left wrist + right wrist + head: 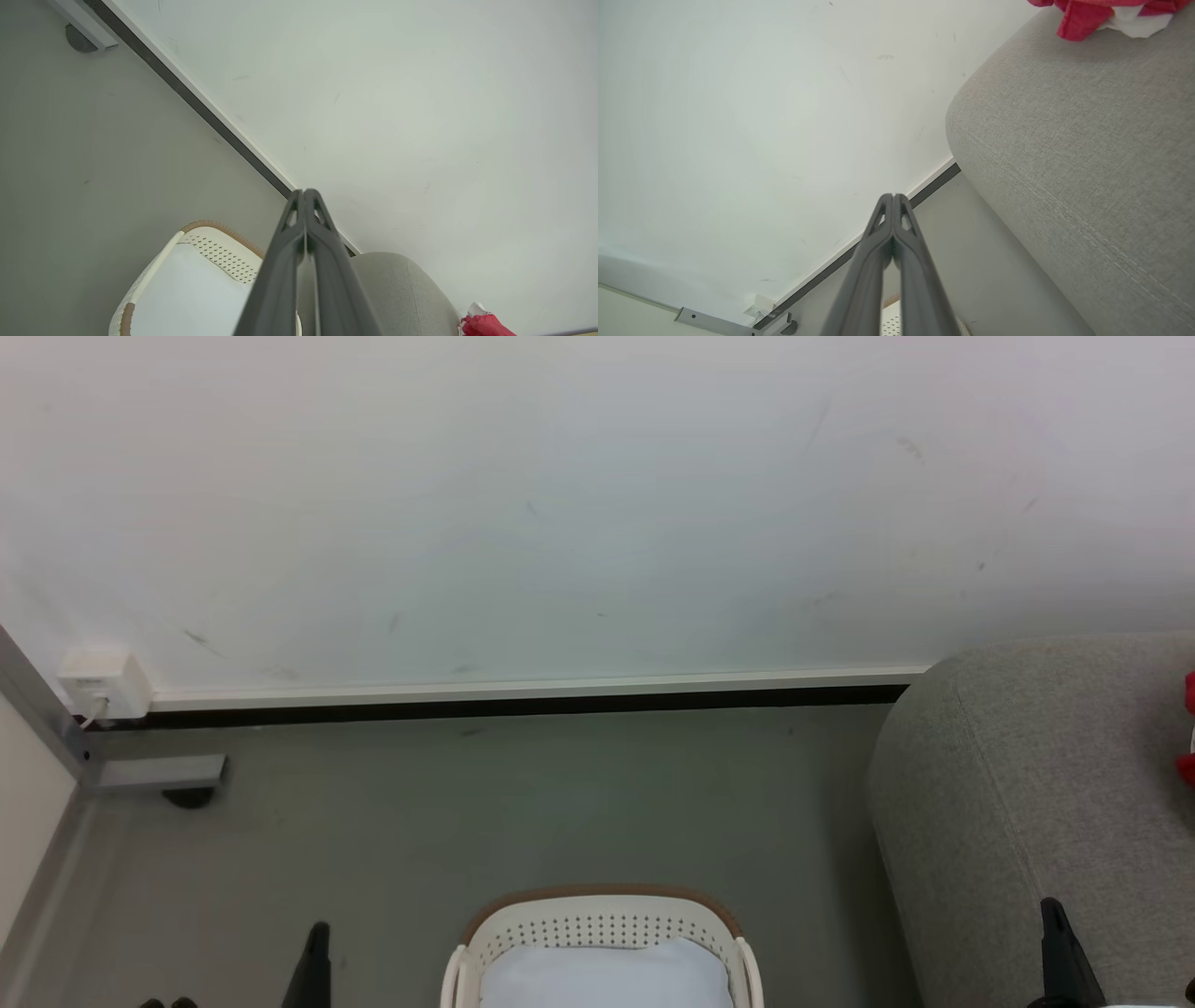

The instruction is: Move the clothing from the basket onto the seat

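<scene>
One pale wall (560,504) with a white-and-black skirting (523,695) closes the far edge of the grey floor (467,803). A white socket box (103,683) sits at the wall's left corner beside a grey metal frame (42,709). The seat (1027,784) stands at the floor's right edge, against the wall.

The left gripper (304,192) has its two fingers pressed together, empty and touching nothing. The right gripper (893,196) is likewise closed and empty, near the seat's rounded corner.

The basket (607,896) stands on the floor between them. Its inside shows a smooth pale surface, perhaps its bare bottom, though I cannot tell. The clothing (1087,16), red with a white piece, lies on the seat's top toward its wall-side edge, well apart from the basket.
</scene>
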Available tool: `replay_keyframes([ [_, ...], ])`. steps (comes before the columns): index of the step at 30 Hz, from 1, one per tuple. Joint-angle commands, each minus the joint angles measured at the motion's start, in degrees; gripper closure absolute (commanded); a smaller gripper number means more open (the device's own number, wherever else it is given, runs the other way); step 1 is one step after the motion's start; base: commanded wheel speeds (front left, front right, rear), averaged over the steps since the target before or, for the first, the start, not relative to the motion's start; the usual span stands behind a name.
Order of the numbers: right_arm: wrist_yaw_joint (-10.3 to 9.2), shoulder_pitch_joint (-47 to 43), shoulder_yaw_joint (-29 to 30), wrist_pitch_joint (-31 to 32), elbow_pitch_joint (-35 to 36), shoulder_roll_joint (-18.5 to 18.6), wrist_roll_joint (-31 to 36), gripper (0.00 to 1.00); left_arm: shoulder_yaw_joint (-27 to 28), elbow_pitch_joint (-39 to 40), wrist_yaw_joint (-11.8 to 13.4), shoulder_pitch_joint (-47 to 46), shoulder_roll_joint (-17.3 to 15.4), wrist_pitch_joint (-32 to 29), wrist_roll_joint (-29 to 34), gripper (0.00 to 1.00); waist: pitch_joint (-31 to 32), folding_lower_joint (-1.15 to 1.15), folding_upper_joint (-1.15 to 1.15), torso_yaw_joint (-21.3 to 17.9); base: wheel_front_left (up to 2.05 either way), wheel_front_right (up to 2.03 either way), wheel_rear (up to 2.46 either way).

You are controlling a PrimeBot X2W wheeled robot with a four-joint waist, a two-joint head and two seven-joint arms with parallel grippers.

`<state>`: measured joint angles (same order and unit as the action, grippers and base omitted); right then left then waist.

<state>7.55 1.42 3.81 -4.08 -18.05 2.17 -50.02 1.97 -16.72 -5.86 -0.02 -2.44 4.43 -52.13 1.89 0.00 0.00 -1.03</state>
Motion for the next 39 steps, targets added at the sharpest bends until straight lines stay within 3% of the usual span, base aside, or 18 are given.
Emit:
replay_keyframes([
  [1,-0.04,1.6,0.2,0.2,1.0,0.6,-1.3,1.0,0.4,0.8,-0.2,-1.3,-0.3,-0.4,-1.5,1.0,0.0,0.0,0.0,0.0,0.0,0.0,0.0],
  [39,-0.07,3.6,1.7,6.2,2.8,0.8,-24.5,1.0,2.8,1.9,-1.1,-4.3,-0.5,-6.4,-23.6,1.0,-1.0,0.0,0.0,0.5,0.0,0.0,0.0],
])
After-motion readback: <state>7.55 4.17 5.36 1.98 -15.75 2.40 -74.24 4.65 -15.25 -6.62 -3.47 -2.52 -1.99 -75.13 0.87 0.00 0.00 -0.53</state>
